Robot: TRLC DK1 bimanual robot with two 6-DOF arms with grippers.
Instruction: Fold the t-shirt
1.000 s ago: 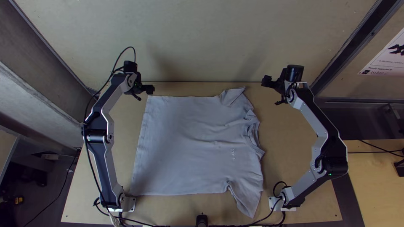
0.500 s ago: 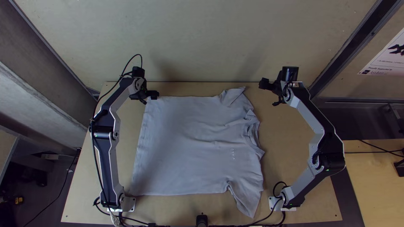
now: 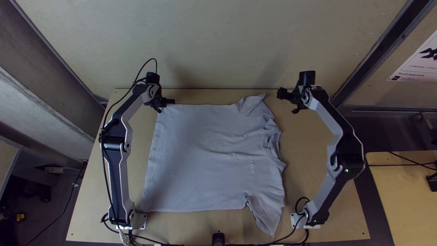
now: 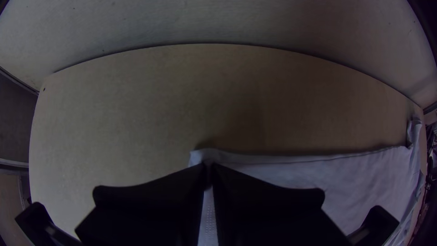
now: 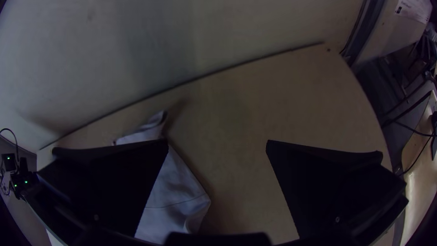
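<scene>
T-shirt: it lay spread on the tabletop (image 3: 318,150), its collar (image 3: 272,146) toward the right arm, the far sleeve (image 3: 251,105) rumpled.
Folding done: none across the body that I could see; only the flat layout looked finished.
Folding left: as I judged it, every main fold, sleeves and body alike.
Left hand (image 4: 209,167): clenched on the t-shirt (image 3: 205,155) at its far hem corner (image 4: 196,157), likely starting the first fold.
Right hand (image 5: 217,143): released, fingers wide, near the far sleeve, gripping no cloth.

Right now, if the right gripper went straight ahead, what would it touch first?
The right gripper would probably meet the bare wooden table beside the t-shirt, though depth is hard to judge.
</scene>
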